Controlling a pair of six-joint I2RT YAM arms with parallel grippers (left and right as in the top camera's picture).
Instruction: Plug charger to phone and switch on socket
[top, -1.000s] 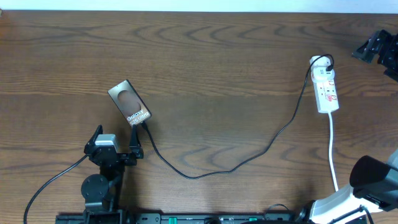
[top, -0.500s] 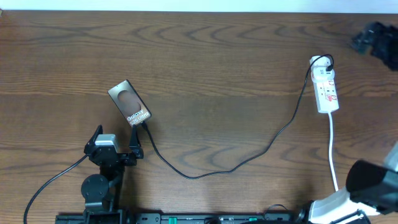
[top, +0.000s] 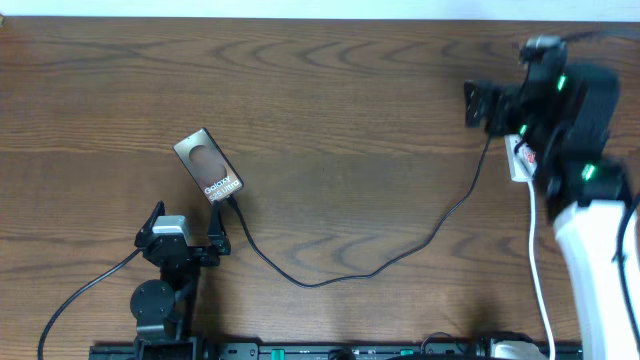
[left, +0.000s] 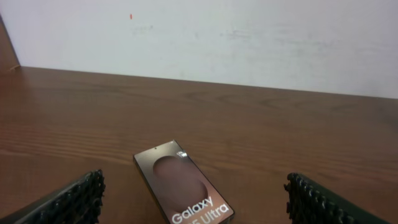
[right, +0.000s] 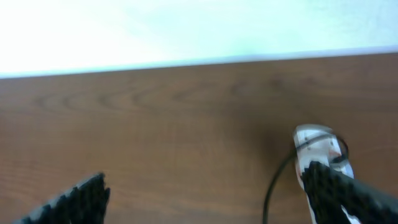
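While the right gripper (right: 205, 177) is hanging with its jaws spread wide and holding nothing, the socket (right: 316, 148) is lying just under its right finger, off to the right of the gap and not centred between the fingers. The strip's long axis is running away from the arm's base toward the far edge of the table (top: 350, 90), with the black plug sitting in the far end. The arm is partly hiding the red switches in the overhead view, so their state cannot be told. The right arm is plainly the nearer one; a small shift to the right should be putting a fingertip over a switch.

The left gripper (top: 185, 232) is also standing wide and empty, pointing at the phone (top: 208, 165), which is lying flat and slanted just ahead of it. The charger (top: 330, 280) is curving from the phone's near short edge across to the socket. It looks plugged in, though the seating is too small to confirm. No containers are showing.
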